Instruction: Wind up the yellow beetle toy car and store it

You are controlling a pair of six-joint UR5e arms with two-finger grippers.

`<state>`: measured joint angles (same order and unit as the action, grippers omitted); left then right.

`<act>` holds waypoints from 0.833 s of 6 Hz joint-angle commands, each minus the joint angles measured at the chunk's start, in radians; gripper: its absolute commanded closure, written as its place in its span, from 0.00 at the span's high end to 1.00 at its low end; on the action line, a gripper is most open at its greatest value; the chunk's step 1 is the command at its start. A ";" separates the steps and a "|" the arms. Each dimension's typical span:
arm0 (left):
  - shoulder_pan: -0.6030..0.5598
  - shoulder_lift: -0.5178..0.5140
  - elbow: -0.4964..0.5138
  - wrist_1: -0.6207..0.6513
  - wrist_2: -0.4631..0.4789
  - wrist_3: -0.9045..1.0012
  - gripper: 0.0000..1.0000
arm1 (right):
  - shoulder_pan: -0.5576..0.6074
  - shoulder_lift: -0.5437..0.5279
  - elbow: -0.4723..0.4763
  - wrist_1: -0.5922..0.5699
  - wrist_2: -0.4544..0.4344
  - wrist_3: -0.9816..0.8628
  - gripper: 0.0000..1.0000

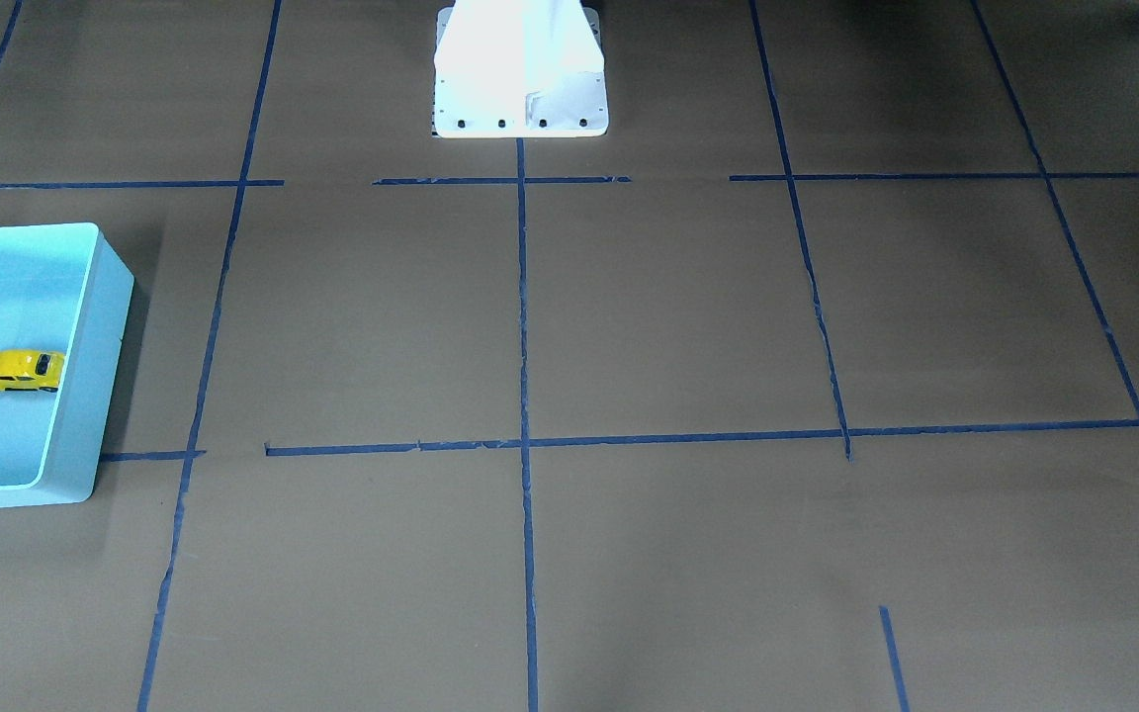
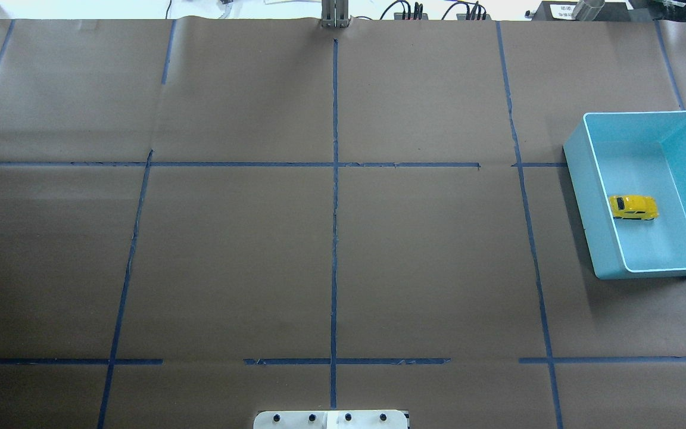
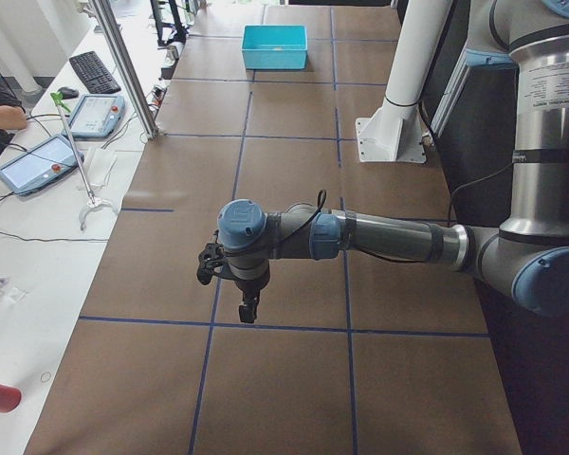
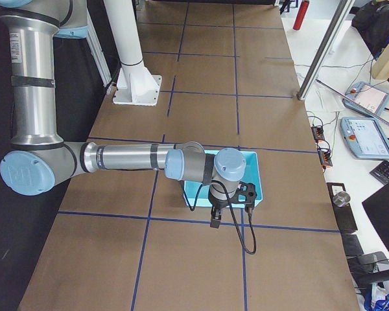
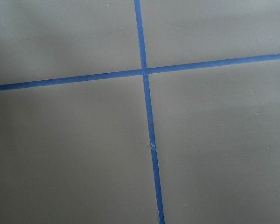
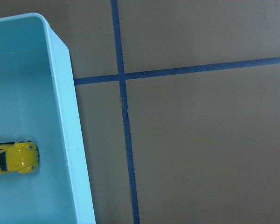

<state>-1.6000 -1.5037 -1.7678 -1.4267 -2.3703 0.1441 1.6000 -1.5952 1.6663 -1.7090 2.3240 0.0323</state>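
The yellow beetle toy car stands on its wheels inside a light blue bin at the table's right end. It also shows in the front view and the right wrist view. My right gripper hangs above the table just beside the bin; I cannot tell if it is open or shut. My left gripper hangs over bare table far from the bin; I cannot tell its state either. Neither gripper touches the car.
Brown paper with a grid of blue tape lines covers the table. The white robot base stands at the robot's edge. The bin wall lies next to a tape crossing. Tablets and a keyboard lie on a side bench.
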 commanded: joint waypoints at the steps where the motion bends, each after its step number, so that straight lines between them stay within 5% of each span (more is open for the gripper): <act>1: 0.000 0.000 0.001 0.000 0.000 -0.001 1.00 | 0.003 -0.020 0.004 0.076 -0.006 -0.023 1.00; 5: 0.000 0.000 0.024 0.000 0.010 -0.008 1.00 | 0.006 -0.025 0.004 0.077 -0.006 -0.023 1.00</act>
<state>-1.6000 -1.5034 -1.7472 -1.4269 -2.3624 0.1377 1.6052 -1.6196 1.6691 -1.6324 2.3179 0.0092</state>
